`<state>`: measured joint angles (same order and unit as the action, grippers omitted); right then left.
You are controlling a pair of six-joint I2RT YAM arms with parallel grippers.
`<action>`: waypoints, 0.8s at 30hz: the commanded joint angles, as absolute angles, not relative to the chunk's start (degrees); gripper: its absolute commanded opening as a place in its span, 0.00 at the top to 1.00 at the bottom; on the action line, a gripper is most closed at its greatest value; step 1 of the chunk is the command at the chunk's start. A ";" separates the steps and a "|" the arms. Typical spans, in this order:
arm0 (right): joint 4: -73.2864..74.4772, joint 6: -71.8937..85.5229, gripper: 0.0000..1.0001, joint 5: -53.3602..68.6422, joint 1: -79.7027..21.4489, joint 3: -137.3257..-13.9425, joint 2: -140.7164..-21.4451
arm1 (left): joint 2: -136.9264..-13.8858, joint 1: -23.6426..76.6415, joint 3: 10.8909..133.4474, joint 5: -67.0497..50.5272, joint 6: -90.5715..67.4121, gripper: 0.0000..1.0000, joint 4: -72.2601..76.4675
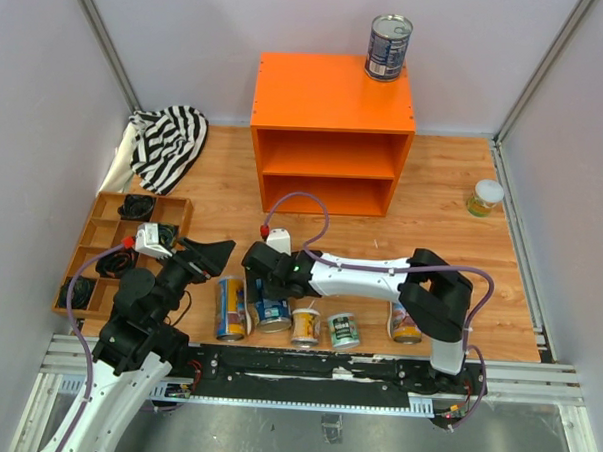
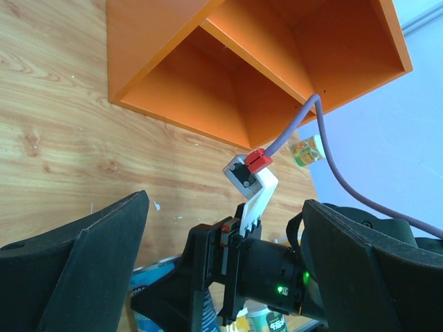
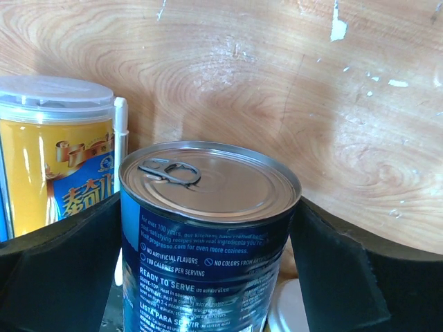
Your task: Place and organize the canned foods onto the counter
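The orange counter (image 1: 332, 92) stands at the back centre, with one wide blue-labelled can (image 1: 388, 48) on its top right corner. My right gripper (image 1: 269, 293) reaches left along the near floor, and in the right wrist view (image 3: 208, 207) its jaws press both sides of a second wide blue can (image 3: 208, 228). A tall yellow-and-blue can (image 1: 230, 308) stands just left of it. A small yellow can (image 1: 305, 325), a green can (image 1: 343, 330) and another tall can (image 1: 405, 324) stand in the near row. My left gripper (image 1: 208, 257) is open and empty.
A brown compartment tray (image 1: 93, 239) holding black items lies at the left, with a striped cloth (image 1: 170, 140) behind it. A small white-lidded can (image 1: 485, 197) sits by the right wall. The right arm's purple cable (image 1: 313, 201) loops in front of the counter. Walls enclose three sides.
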<state>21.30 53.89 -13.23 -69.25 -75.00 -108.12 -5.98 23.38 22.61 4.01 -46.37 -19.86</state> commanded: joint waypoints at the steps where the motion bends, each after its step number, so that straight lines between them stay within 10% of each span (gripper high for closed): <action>1: 20.05 47.24 0.99 -16.53 -68.20 -73.38 -104.33 | -5.47 23.64 23.64 4.06 -46.34 0.03 -19.54; 24: 6.67 32.00 0.99 -16.93 -67.94 -68.68 -95.86 | -6.68 23.65 23.21 4.48 -46.36 0.03 -18.55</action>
